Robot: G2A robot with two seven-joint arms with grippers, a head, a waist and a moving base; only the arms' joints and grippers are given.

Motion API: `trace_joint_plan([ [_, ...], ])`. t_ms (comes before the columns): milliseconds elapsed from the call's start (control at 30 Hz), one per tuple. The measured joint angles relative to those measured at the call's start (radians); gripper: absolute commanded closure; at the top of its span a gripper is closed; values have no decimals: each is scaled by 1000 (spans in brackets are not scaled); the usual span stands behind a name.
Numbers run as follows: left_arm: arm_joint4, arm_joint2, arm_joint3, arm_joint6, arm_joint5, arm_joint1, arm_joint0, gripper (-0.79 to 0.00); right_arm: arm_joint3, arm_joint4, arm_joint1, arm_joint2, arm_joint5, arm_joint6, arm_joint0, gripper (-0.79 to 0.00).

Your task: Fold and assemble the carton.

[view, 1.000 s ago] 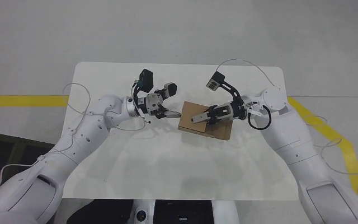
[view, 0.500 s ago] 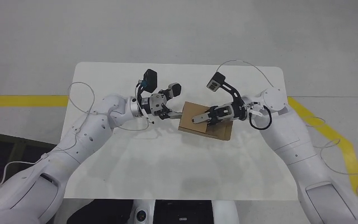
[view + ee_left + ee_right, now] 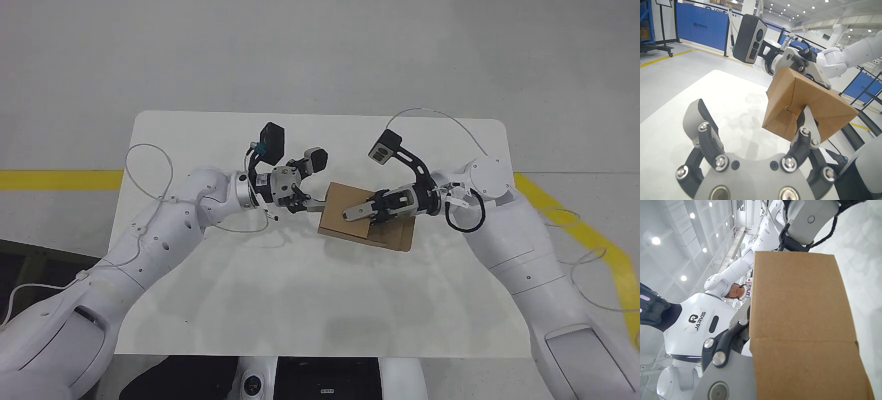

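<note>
- A white table (image 3: 200, 300) stands on a pale grey floor crossed by a yellow line (image 3: 60, 180); blue partition panels (image 3: 700, 32) line the hall behind.
- The carton (image 3: 365, 222) sits just right of the table's middle, between the two arms, and in the left wrist view it looks tilted and lifted off the tabletop.
- It is plain brown cardboard, box-shaped, with sharp folded edges. The end facing the left arm is closed by flaps that meet at a seam, with a small gap at the centre. One broad face carries a straight crease.
- The right gripper (image 3: 352, 213) clamps the carton, one finger lying flat on its upper face.
- The left gripper (image 3: 753, 106) is spread wide. One of its fingers (image 3: 807, 117) touches the flap seam, while the other is well clear over the table.
</note>
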Motion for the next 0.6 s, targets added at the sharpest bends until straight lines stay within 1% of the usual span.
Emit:
trace_joint_plan([
  [133, 4, 2, 4, 5, 0, -1, -5, -785, 2, -1, -1, 1, 2, 2, -2, 0],
  [233, 24, -8, 26, 5, 0, 3, -8, -785, 11, -13, -1, 0, 2, 3, -2, 0],
  [400, 59, -45, 65, 21, 0, 20, 9, -785, 51, -40, -1, -6, 6, 3, 3, 0],
  [600, 90, -71, 49, 24, 0, 41, 36, -785, 75, -31, -7, -27, 4, 3, 15, 0],
])
